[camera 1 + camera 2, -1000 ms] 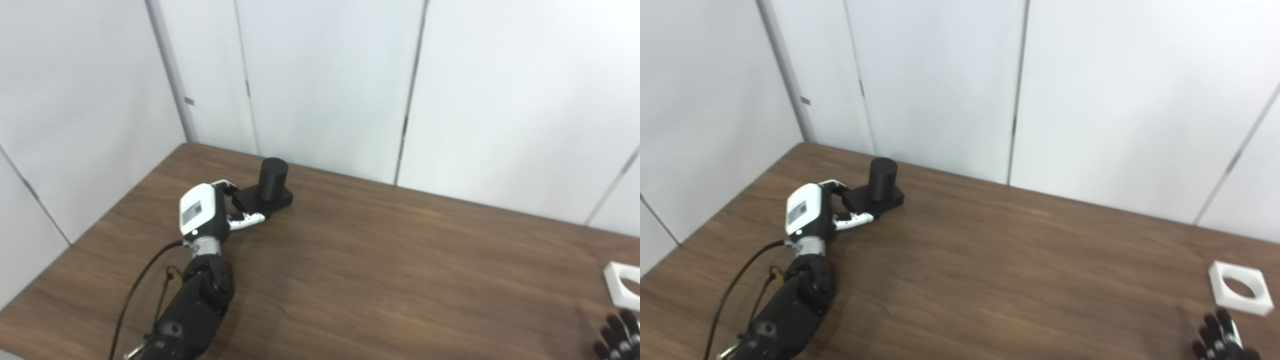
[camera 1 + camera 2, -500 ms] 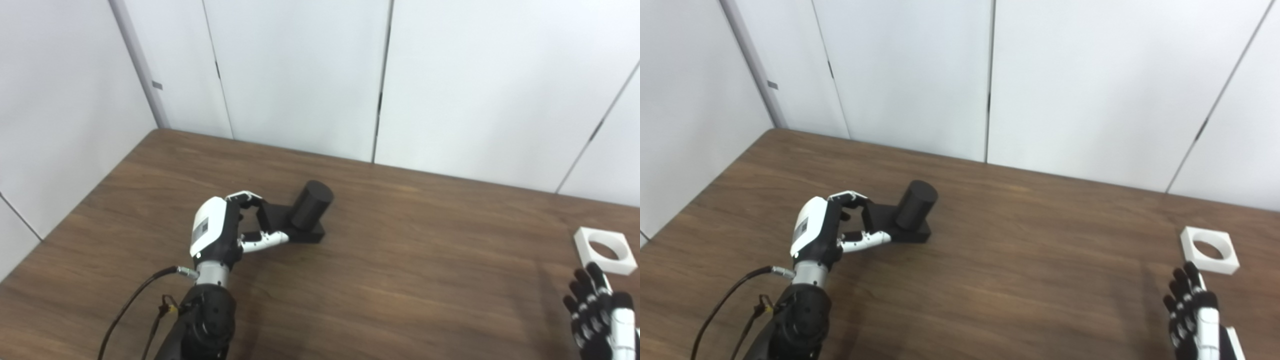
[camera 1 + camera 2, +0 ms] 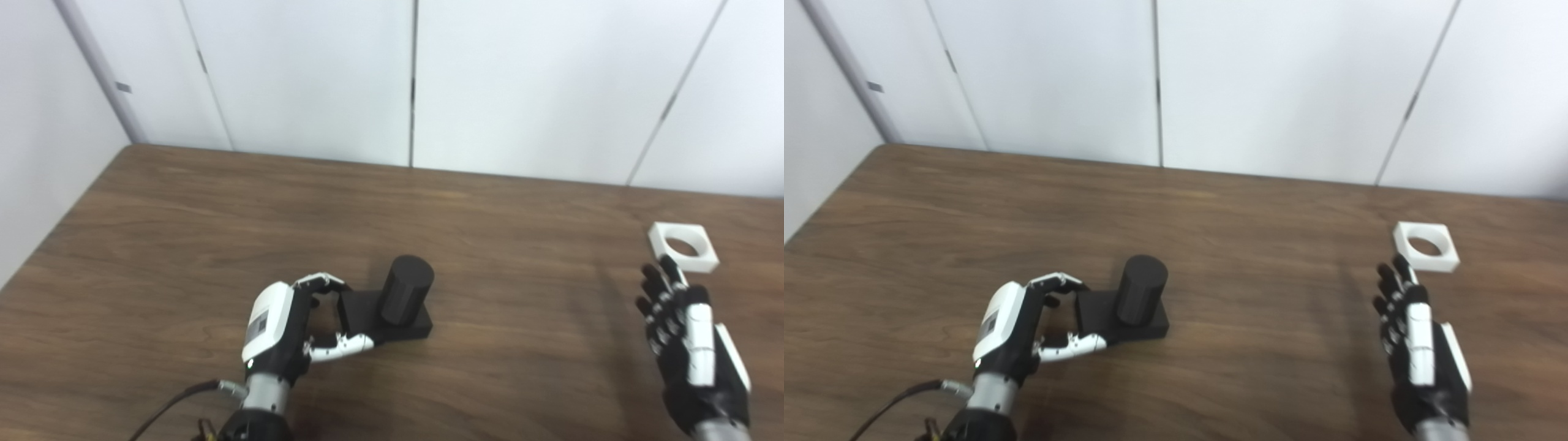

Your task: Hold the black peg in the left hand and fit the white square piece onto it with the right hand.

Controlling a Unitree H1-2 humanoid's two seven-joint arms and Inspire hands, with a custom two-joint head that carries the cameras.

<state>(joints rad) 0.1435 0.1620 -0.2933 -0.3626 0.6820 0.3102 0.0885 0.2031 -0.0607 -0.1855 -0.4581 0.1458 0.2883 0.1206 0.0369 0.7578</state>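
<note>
The black peg (image 3: 407,297) is a cylinder standing on a black rectangular base (image 3: 367,315). It is held just above the brown table near the middle front. My left hand (image 3: 288,324) is shut on the left side of the base, fingers above and thumb below. The white square piece (image 3: 682,246) with a round hole lies flat at the right of the table. My right hand (image 3: 686,340) is open with fingers spread, just in front of the white piece and not touching it.
The wooden table (image 3: 502,245) is walled by white panels at the back and left. A black cable (image 3: 177,401) runs along my left forearm at the bottom edge.
The camera has swung to the right. My left hand has pulled the peg toward me and to the middle of the table. My right hand has risen into view toward the white piece.
</note>
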